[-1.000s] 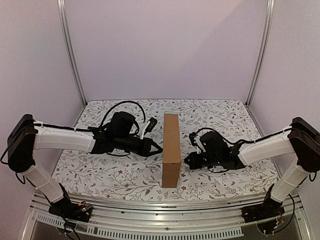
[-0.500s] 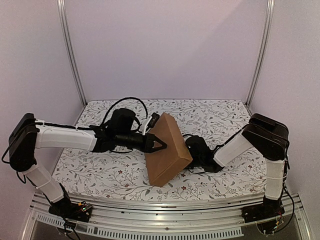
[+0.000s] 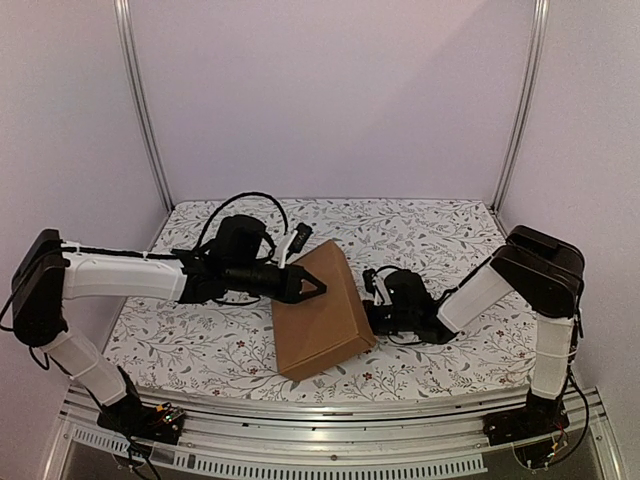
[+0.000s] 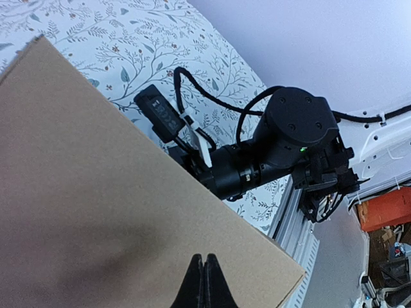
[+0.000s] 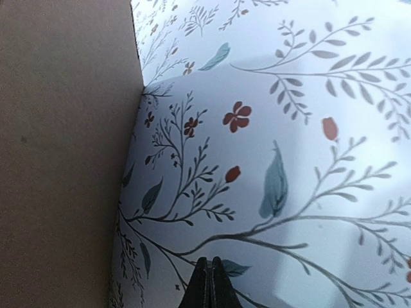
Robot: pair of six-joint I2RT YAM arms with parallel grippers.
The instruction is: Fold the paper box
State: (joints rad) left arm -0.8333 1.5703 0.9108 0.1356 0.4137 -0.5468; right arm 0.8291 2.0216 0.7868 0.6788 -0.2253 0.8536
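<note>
The paper box (image 3: 318, 315) is a closed plain brown cardboard box, leaning over with its broad face up and toward the left, its lower edge near the table's front. My left gripper (image 3: 318, 287) is shut and empty, its tip against the box's upper face; in the left wrist view (image 4: 203, 277) the shut fingers rest on the brown face (image 4: 96, 192). My right gripper (image 3: 368, 318) is shut and empty, low at the box's right side. In the right wrist view (image 5: 207, 282) its tip hovers over the cloth beside the box's wall (image 5: 64, 141).
The table is covered with a floral cloth (image 3: 440, 240). Aluminium frame posts (image 3: 140, 100) stand at the back corners, and a metal rail (image 3: 330, 410) runs along the front edge. White walls close in the sides and back.
The box stood upright on its narrow edge a second ago; it has tipped over to the right and now lies lower and flatter. My right gripper followed it, the right arm folding in close.
</note>
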